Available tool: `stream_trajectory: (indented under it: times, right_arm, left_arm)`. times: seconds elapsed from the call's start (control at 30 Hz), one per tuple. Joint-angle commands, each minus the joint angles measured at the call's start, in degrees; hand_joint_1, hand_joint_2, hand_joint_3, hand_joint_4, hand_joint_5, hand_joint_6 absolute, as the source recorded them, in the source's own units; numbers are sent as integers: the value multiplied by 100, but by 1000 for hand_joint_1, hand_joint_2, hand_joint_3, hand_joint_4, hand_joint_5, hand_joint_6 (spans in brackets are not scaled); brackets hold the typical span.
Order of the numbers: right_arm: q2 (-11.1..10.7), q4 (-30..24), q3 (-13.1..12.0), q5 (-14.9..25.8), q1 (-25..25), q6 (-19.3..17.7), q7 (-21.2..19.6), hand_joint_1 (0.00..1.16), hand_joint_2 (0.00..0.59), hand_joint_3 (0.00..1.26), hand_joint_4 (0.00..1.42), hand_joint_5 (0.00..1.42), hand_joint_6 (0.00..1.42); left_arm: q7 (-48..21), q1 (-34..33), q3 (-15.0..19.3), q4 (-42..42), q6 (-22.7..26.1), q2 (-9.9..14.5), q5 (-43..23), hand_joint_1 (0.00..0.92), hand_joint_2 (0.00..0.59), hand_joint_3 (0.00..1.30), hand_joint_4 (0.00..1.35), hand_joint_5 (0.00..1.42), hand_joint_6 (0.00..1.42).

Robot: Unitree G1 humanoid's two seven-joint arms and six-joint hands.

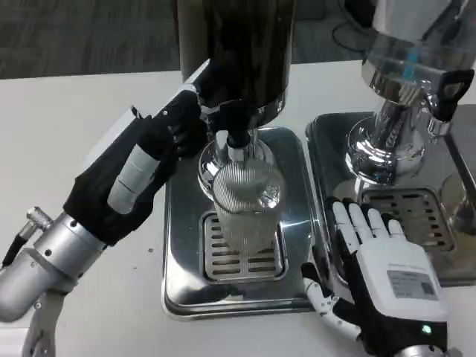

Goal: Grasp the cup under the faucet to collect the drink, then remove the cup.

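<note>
— So, how far along is it, would you say?

— Early to middle, I'd judge. The cup [245, 204], a ribbed clear one, stands on the slotted grate of the near drip tray [182, 245], right under the faucet [232, 141] of the dark dispenser [234, 44]. So the placing part looks done.

— Is anything holding it?

— No. The right hand [383, 275] lies flat, palm down, fingers apart, on the table's near right side, over the edge of the second drip tray [327, 134]. It is beside the cup, not touching it.

— And the left?

— The left hand [160, 152] is up at the faucet, dark fingers reaching in at the tap. Whether they are closed on the lever I cannot tell; the fingertips are lost against the dark body.

— Any drink in the cup?

— Hard to say through the ribbed wall; I see no clear stream or level.

— What's left, then?

— By my reading, filling the cup, then taking hold of it and lifting it away from the tray; the second dispenser [405, 82] at the far right plays no part
</note>
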Motion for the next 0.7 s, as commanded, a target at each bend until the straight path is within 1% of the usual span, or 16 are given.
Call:
stream_trajectory:
  times: [0.03, 0.17, 0.2, 0.43, 0.7]
  right_arm:
    - [-10, -64, -15, 5, 47, 22, -25, 232, 404, 0, 0, 0, 0]
    - [-11, -33, -41, 67, 26, -1, -5, 237, 411, 0, 0, 0, 0]
    - [-21, -16, -43, 68, 3, -12, 0, 238, 412, 0, 0, 0, 0]
    - [-42, 62, -45, 118, -84, -50, 36, 243, 415, 0, 0, 0, 0]
    - [-55, 122, -69, 228, -115, -93, 36, 247, 416, 0, 0, 0, 0]
  left_arm:
    - [-118, 19, 83, -246, 84, -98, 104, 0, 91, 71, 0, 214, 188]
    - [-156, 237, 105, -397, 134, -167, 176, 0, 91, 91, 0, 230, 208]
    - [-168, 274, 107, -398, 145, -184, 192, 0, 99, 99, 0, 235, 213]
    - [-212, 332, 109, -454, 162, -162, 327, 0, 103, 115, 0, 262, 234]
    - [-110, 468, 23, -790, -180, 30, 1094, 0, 106, 145, 14, 269, 240]
